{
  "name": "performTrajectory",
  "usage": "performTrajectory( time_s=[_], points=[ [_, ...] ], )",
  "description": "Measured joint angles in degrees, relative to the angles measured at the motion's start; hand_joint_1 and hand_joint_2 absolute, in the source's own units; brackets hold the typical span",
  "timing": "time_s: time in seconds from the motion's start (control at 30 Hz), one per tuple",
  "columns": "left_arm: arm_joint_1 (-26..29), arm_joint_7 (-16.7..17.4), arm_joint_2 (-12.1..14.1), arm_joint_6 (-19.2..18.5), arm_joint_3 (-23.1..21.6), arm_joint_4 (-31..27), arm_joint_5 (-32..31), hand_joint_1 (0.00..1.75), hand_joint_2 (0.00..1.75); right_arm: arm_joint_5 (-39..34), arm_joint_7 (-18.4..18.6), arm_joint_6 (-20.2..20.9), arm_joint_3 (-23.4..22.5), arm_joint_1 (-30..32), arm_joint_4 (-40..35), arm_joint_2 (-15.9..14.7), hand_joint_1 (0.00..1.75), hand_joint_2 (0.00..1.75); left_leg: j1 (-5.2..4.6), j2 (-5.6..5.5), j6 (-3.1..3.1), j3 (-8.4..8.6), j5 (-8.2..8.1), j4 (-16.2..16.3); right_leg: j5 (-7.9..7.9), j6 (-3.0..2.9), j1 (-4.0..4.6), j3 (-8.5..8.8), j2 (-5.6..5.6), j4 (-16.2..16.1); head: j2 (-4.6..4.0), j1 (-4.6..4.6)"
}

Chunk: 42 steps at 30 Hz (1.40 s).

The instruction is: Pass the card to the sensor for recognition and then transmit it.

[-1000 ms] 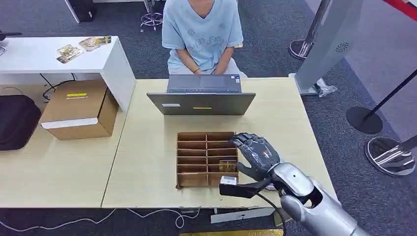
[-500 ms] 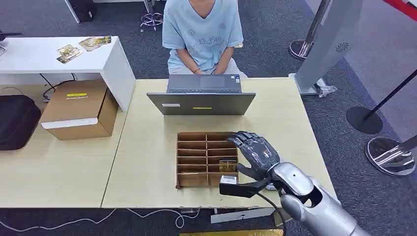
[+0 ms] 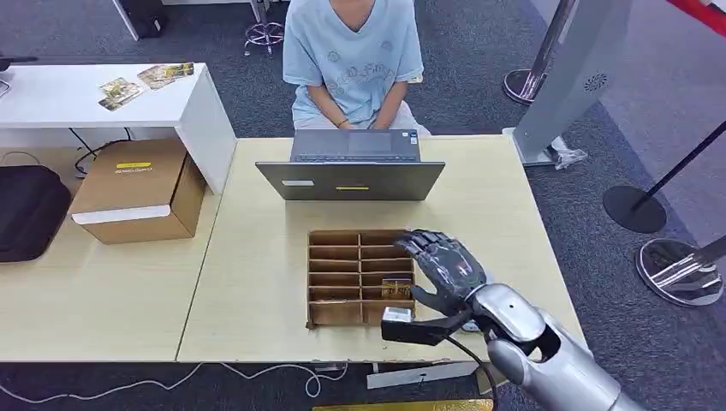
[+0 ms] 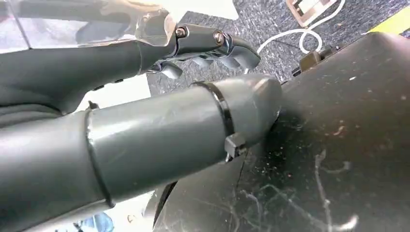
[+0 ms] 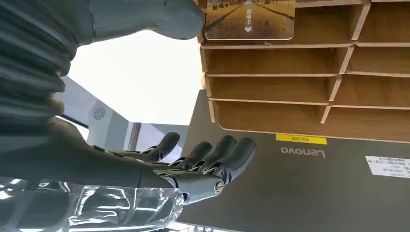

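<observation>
head view, far left: a white side table (image 3: 60, 98) with a few cards (image 3: 120, 90) lying on top
black bag: (image 3: 30, 210) on the left desk, at the left edge
cardboard box: (image 3: 137, 190) on the left desk, just right of the bag and beside the white table
person: a light blue shirt (image 3: 353, 51), seated at the far side of the table (image 3: 257, 291)
laptop: (image 3: 351, 169) on the far middle of the table, its lid back facing the robot, yellow sticker on it
cardboard rack: (image 3: 360, 276) near the middle of the table, two columns of slots, just nearer than the laptop
card: (image 3: 395, 288) standing in a slot of the rack's right column, toward the near end; right wrist view shows it (image 5: 250, 19) upright in its slot with the thumb just beside it
right hand: (image 3: 445, 267) over the right edge of the rack, released and holding nothing, fingers (image 5: 212, 154) spread and stretched toward the laptop; i cannot tell whether the thumb touches the card
left hand: (image 4: 208, 48) seen in the left wrist view, open, fingers extended
far right: a grey stand (image 3: 569, 77) and round post bases (image 3: 681, 270) on the carpet
</observation>
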Motion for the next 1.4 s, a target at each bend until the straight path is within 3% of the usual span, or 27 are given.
performTrajectory(
  time_s=[0.43, 1.4],
  points=[
    [-0.4, -0.4, 0.0, -0.8, -3.3, 0.0, 0.0, 0.0, 0.0, -0.1, -0.8, 0.7, 1.2, -0.4, 0.7, 0.0, 0.51, 1.75, 0.0, 0.0, 0.0, 0.0, 0.0, 0.0, 0.0, 0.0, 0.0, 0.0, 0.0, 0.0, 0.0, 0.0],
    [-0.8, -1.4, 0.0, -1.3, -6.4, -0.2, 0.0, 0.0, 0.0, -2.1, -1.4, 1.9, 4.7, -3.6, 4.4, 1.3, 0.47, 1.75, 0.0, -0.01, 0.0, 0.0, 0.0, 0.0, 0.01, 0.0, 0.0, 0.01, -0.01, 0.0, 0.0, 0.02]
  ],
)
